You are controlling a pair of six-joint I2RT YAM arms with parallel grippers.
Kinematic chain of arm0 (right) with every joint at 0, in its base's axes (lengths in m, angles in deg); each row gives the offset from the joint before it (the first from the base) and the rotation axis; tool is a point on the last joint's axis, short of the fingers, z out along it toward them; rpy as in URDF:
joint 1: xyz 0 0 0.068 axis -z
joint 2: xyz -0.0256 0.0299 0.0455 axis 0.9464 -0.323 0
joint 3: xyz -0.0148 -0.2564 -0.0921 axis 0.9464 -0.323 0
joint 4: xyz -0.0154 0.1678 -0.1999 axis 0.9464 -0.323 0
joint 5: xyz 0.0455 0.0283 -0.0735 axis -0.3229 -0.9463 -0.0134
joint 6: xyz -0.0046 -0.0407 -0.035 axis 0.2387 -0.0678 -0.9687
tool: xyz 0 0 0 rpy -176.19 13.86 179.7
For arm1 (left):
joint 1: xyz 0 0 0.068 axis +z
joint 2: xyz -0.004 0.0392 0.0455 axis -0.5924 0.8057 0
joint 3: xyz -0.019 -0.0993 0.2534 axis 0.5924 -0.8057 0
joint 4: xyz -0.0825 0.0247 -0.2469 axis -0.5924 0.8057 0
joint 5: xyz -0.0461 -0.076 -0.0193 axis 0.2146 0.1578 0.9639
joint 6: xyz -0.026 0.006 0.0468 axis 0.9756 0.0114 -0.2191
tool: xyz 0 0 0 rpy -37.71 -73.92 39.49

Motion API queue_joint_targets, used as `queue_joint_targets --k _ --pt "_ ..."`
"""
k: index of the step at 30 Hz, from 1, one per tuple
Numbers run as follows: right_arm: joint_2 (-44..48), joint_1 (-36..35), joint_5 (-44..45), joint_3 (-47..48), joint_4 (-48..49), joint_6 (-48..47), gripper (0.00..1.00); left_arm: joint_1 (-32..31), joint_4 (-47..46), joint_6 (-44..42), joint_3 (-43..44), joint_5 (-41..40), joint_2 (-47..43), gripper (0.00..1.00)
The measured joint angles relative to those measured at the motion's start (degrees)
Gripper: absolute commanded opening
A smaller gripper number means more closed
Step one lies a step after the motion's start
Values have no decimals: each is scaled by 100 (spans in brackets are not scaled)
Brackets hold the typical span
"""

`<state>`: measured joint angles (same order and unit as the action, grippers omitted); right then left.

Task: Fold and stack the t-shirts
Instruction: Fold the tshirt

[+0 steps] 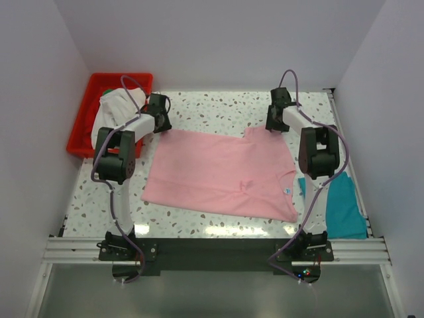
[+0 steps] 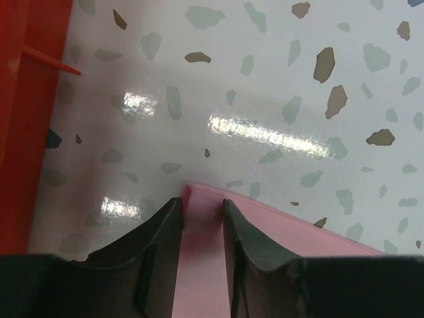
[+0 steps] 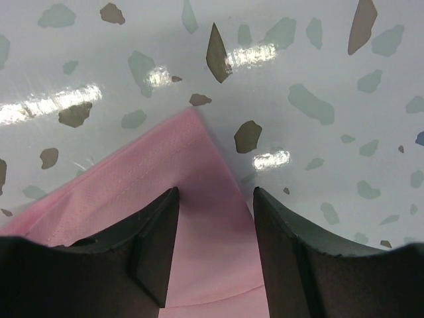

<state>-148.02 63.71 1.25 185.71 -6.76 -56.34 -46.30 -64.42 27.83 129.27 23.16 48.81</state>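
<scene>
The left gripper straddles a far corner of the pink shirt, fingers narrowly parted — the right gripper straddles the other, fingers wider. The shirt lies flat on the table; the teal shirt lies just beside it.

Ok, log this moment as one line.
left gripper: open, straddling far hem corner of flat light pink cloth t-shirt | right gripper: open, straddling its sleeve corner

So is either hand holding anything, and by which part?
Nothing yet. Left hand and right hand, fingers apart, each straddle a far corner of the light pink cloth t-shirt.
</scene>
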Motion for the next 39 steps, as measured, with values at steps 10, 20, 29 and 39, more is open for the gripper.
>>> queue_joint_targets --k 10,20,29,39 --pt "-330 0 -138 463 59 0 27 0 -81 2 76 -31 140 19" --pt "-448 15 -162 693 -2 37 0 0 -146 24 199 -20 227 10" --pt "-404 120 -214 702 74 79 0 33 -734 133 79 177 70 8" --pt "413 142 -378 391 280 151 0 286 -1375 278 -210 619 -308 2"
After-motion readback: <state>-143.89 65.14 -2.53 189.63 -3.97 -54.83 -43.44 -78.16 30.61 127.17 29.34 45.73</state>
